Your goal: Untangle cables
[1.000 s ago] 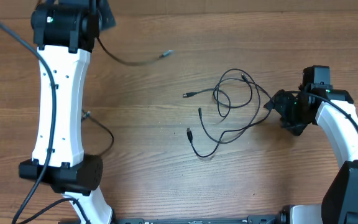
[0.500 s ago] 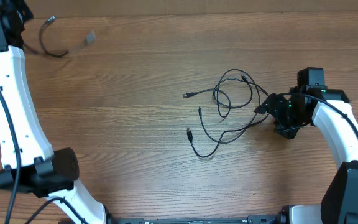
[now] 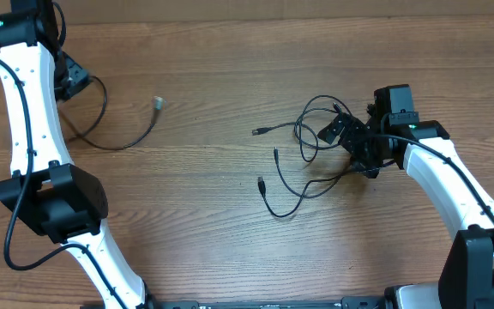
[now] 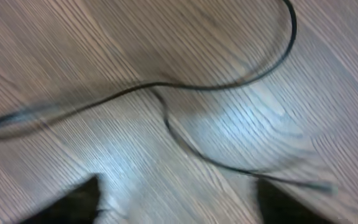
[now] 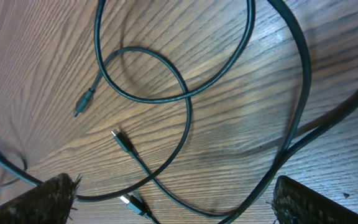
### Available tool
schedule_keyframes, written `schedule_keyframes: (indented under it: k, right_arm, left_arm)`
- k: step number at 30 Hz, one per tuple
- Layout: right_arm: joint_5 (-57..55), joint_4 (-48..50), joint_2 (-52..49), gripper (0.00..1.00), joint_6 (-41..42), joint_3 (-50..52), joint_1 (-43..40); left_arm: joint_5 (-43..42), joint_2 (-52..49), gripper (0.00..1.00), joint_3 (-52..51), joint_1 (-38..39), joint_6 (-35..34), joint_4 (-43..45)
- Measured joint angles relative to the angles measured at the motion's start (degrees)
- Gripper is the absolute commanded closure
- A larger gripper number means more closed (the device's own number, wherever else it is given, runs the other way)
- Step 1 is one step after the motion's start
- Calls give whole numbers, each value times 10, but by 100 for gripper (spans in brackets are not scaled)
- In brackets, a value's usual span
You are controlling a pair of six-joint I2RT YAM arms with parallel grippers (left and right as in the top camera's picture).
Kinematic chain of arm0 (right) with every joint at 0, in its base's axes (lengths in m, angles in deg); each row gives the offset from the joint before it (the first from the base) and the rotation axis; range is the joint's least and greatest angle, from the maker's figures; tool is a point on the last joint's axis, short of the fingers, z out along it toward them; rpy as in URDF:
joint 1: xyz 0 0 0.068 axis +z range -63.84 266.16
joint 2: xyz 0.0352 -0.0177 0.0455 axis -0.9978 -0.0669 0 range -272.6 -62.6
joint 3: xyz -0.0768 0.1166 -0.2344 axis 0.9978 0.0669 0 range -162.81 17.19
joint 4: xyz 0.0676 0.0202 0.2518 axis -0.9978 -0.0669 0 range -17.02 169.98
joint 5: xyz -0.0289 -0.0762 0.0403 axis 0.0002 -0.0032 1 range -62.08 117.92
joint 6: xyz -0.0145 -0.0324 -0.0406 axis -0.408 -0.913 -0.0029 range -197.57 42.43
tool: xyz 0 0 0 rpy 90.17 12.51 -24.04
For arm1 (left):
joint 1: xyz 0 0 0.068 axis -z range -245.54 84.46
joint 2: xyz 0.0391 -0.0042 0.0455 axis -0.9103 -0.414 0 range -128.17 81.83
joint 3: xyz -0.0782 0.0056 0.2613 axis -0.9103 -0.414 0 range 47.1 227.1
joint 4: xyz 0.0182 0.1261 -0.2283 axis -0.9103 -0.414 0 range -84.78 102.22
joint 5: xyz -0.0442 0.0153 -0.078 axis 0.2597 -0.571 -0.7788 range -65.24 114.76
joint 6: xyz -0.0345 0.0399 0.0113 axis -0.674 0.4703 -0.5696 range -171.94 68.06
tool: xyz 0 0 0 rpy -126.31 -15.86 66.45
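So far we've 1 cable [image 4: 159, 84] loose ahead of released L claw [image 4: 179, 202]; tangle [image 5: 186, 94] ahead of released R claw [image 5: 179, 199] still to do.

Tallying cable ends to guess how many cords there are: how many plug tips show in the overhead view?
5. One ends the loose cable at left; three lie on the bundle's left side, one at its top by the right gripper. Others may be hidden.

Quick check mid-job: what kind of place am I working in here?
Most likely a robot test bench in a lab or workshop, judging by the bare wood-grain table, two white robot arms, and a tangled bunch of thin black cables with one loose strand laid out.
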Motion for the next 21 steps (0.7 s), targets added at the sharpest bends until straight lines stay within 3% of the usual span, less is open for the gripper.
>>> schedule_keyframes:
  k: [5,11,21]
  right_arm:
    - [3,-1,0,0,2,0,-1]
    - [59,15,35,0,-16,0,-34]
    - [211,-39,190,0,-140,0,-130]
  left_arm:
    - [-17,5,0,0,7,-1,-5]
    - [-23,80,0,0,91,19,19]
    - [-27,113,0,0,223,23,19]
